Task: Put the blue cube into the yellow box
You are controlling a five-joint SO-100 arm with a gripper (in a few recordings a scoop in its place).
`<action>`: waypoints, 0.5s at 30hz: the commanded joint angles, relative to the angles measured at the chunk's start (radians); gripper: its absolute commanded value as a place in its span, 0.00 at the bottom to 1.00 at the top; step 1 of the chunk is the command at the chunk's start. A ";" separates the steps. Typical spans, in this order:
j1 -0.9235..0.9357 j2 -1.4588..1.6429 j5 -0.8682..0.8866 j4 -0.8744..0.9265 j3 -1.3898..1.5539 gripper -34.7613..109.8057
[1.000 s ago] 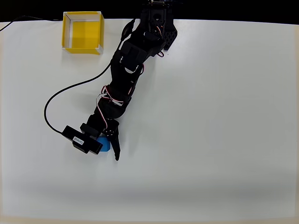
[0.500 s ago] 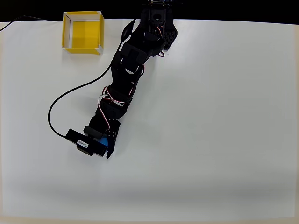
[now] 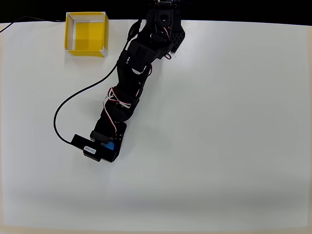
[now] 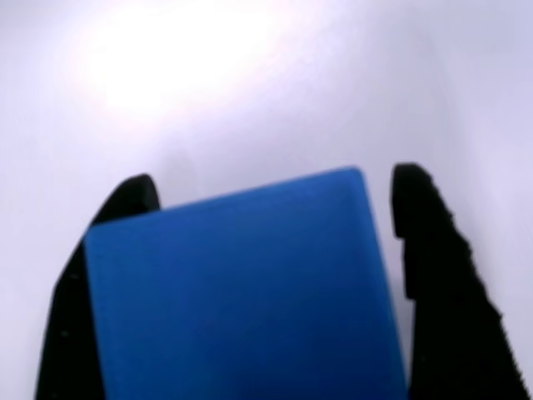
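Observation:
The blue cube (image 3: 108, 145) shows as a small blue patch under the wrist at the left-centre of the white table in the overhead view. My gripper (image 3: 112, 156) is shut on it, with black fingers on both sides. Up close in the wrist view, the cube (image 4: 241, 292) sits large between the two black fingers (image 4: 433, 275), with my gripper (image 4: 275, 185) around it. The yellow box (image 3: 87, 34) stands open-topped at the table's far left corner, well away from the gripper, with nothing inside.
A black cable (image 3: 56, 122) loops over the table to the left of the arm, between the gripper and the box. The arm's base (image 3: 163, 24) stands at the top edge. White table surface (image 3: 224, 126) spreads to the right.
The moving finger has swung in against the cube, closing the gap seen a second ago. The wrist has drawn slightly back towards the base, and the cable loop shifted with it.

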 commanded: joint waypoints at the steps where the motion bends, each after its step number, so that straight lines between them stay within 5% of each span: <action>1: 0.046 0.241 -0.011 0.064 -0.006 0.36; 15: 0.230 0.520 0.060 0.528 -0.196 0.36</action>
